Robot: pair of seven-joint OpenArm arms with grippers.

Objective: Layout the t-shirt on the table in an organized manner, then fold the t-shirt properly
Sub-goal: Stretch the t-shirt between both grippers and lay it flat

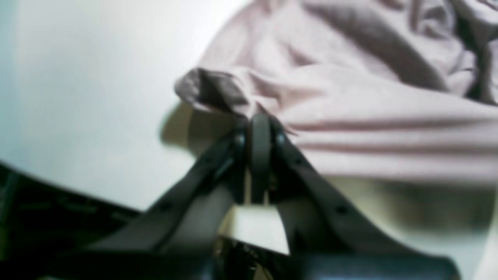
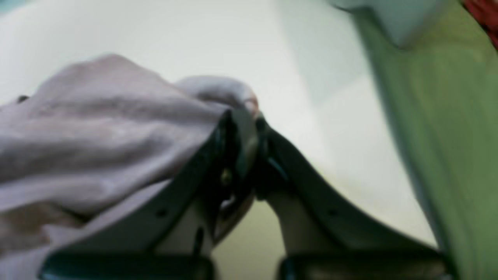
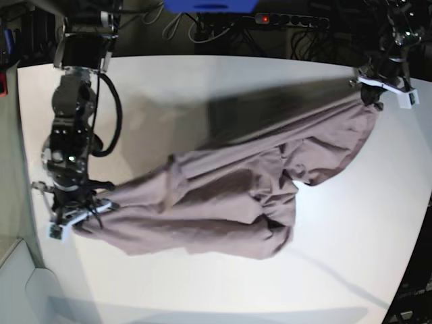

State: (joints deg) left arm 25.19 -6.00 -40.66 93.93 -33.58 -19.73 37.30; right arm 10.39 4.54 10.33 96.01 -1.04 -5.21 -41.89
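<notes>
The mauve-pink t-shirt (image 3: 229, 189) hangs stretched between my two grippers above the white table (image 3: 169, 88), sagging in wrinkled folds in the middle. My left gripper (image 3: 370, 98) at the base view's upper right is shut on one edge of the t-shirt (image 1: 350, 116); in the left wrist view my left gripper (image 1: 260, 124) pinches a bunched fold. At the lower left of the base view, my right gripper (image 3: 84, 217) is shut on the other end. The right wrist view shows the t-shirt (image 2: 97, 136) clamped in my right gripper (image 2: 243, 116).
The table's left edge (image 3: 23, 202) runs close beside the right arm (image 3: 71, 135). Dark cables and a power strip (image 3: 290, 20) lie beyond the far edge. A green surface (image 2: 447, 136) fills the right of the right wrist view.
</notes>
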